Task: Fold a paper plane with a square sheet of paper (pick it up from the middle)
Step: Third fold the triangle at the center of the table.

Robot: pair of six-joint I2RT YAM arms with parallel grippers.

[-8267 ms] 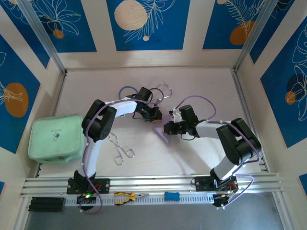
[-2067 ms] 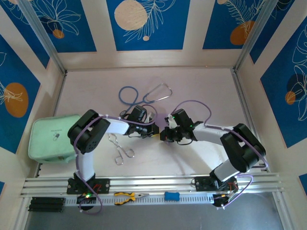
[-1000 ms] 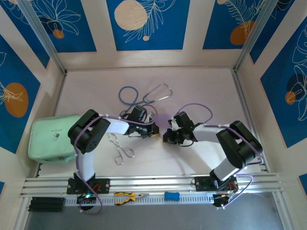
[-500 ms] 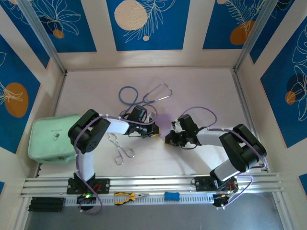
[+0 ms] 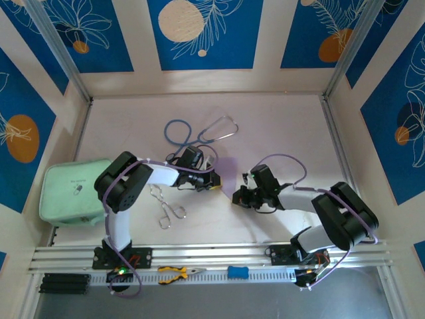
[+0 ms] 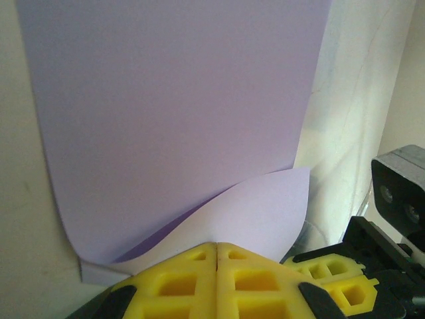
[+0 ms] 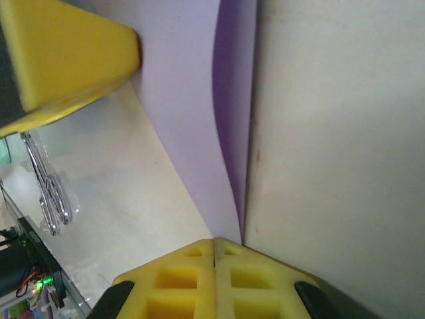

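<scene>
Top external view: the sheet (image 5: 226,170) lies on the table (image 5: 285,126) just on the near side of the stethoscope (image 5: 199,133), towards its right end, with both arms converged on it. The left gripper (image 5: 212,181) meets the sheet's near-left part, and the right gripper (image 5: 238,197) its near corner, further from the stethoscope. Left wrist view: the left gripper (image 6: 217,247) has its yellow fingers (image 6: 172,282) pressed fully together, no gap showing, nipping a curled-up flap of the sheet (image 6: 172,113); the rest lies flat beyond it. Right wrist view: the right gripper (image 7: 214,243) is likewise fully closed, with the sheet (image 7: 189,113) running into the seam between its fingers (image 7: 176,282) and a darker underside showing where the edge is lifted. Assessment: the work stands at an early fold, since no dart shape is formed. The next move would call for the right gripper to carry its corner across while the left holds the sheet still, keeping the edges aligned, then pressing it down. Uneven pull risks a skewed crease or a tear.
</scene>
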